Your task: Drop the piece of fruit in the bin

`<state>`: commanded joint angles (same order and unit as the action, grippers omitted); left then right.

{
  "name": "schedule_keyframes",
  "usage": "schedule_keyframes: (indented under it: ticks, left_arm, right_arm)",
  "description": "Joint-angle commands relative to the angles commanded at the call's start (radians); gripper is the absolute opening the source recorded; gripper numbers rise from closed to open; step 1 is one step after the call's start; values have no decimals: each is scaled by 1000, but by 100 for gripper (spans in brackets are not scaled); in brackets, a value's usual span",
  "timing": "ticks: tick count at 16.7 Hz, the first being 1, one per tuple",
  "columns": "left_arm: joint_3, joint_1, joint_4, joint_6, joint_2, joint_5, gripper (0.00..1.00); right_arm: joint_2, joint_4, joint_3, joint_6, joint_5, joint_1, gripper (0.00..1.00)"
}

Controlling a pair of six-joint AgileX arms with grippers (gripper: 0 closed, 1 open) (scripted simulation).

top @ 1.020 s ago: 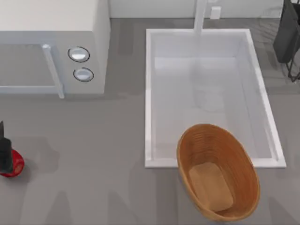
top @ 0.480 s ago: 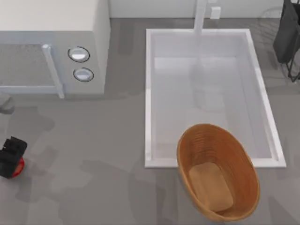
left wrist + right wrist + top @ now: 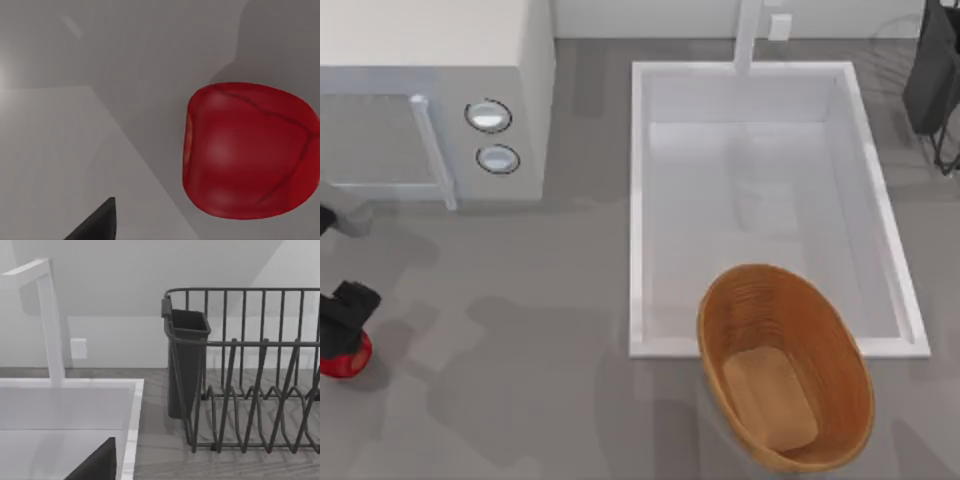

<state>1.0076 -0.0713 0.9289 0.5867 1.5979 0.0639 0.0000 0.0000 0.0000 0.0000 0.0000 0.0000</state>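
The piece of fruit (image 3: 342,358), small, round and glossy red, lies on the grey counter at the far left edge. My left gripper (image 3: 349,304) is a black block just beyond it, overlapping its far side from above. Up close, the fruit (image 3: 250,150) rests on the counter beside a dark tip of the left gripper (image 3: 96,224). The bin (image 3: 785,370), a large oval brown wooden bowl with ridged walls, stands at the front right against the sink's front rim. My right arm is parked by the dish rack, and a part of its gripper (image 3: 97,464) shows.
A white sink basin (image 3: 638,200) with a faucet (image 3: 748,35) fills the middle right. A white microwave (image 3: 525,100) stands at the back left. A dark wire dish rack (image 3: 250,390) with a cutlery holder (image 3: 932,70) sits at the back right.
The left gripper has edged right and toward the far side over the fruit. A grey arm link has come into view at the left edge. The fruit, bin and right arm have hardly moved.
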Motion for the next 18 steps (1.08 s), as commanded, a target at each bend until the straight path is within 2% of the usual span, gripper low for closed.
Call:
schedule_keyframes:
  ticks: [6, 13, 18]
  left_arm:
    - [-13, 5, -19, -3, 8, 0, 100]
    - [-133, 13, -274, -11, 136, 0, 100]
    - [-146, 14, -297, -12, 151, 0, 100]
  right_arm:
    - [0, 0, 0, 0, 0, 0, 100]
    - [0, 0, 0, 0, 0, 0, 100]
    - [0, 0, 0, 0, 0, 0, 100]
